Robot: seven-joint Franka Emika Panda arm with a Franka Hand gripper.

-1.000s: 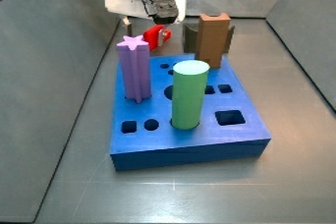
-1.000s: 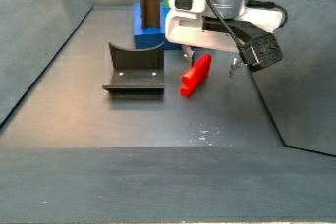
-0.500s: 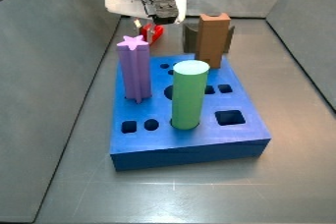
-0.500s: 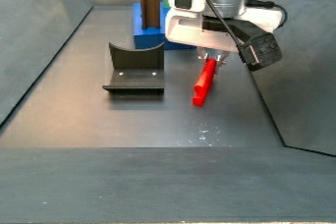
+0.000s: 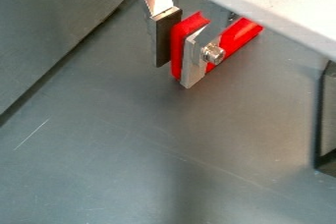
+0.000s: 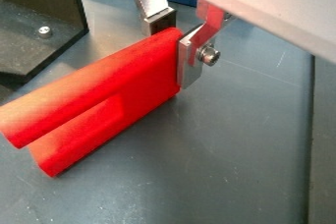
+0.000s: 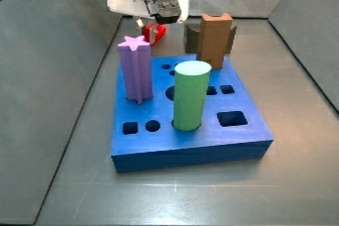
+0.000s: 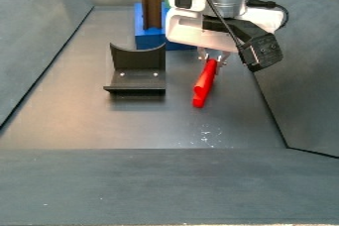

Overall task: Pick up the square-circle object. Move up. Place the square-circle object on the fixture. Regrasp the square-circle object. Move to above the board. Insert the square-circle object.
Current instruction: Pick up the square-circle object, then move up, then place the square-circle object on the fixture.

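Observation:
My gripper (image 8: 209, 61) is shut on one end of the square-circle object (image 8: 203, 83), a bright red blocky peg that lies about level from the jaws, low at the grey floor. Both wrist views show the silver fingers (image 5: 195, 57) clamped on the red peg (image 6: 98, 95), gripper (image 6: 179, 33). In a side view the gripper (image 7: 157, 17) and the peg (image 7: 155, 34) are behind the board (image 7: 199, 136), a thick blue slab with shaped holes. The fixture (image 8: 135, 69), a dark L-shaped bracket, stands on the floor just beside the peg and shows as a dark stand (image 7: 212, 37).
A purple star-topped peg (image 7: 134, 66) and a green cylinder (image 7: 192, 96) stand upright in the board. Grey walls close in the floor on both sides (image 8: 298, 91). The fixture's dark base (image 6: 33, 31) lies close beside the held peg.
One second ago the red peg lay slanted low by the floor. The gripper has closed on it, and the peg now lies turned a little. Little has changed in the last half second.

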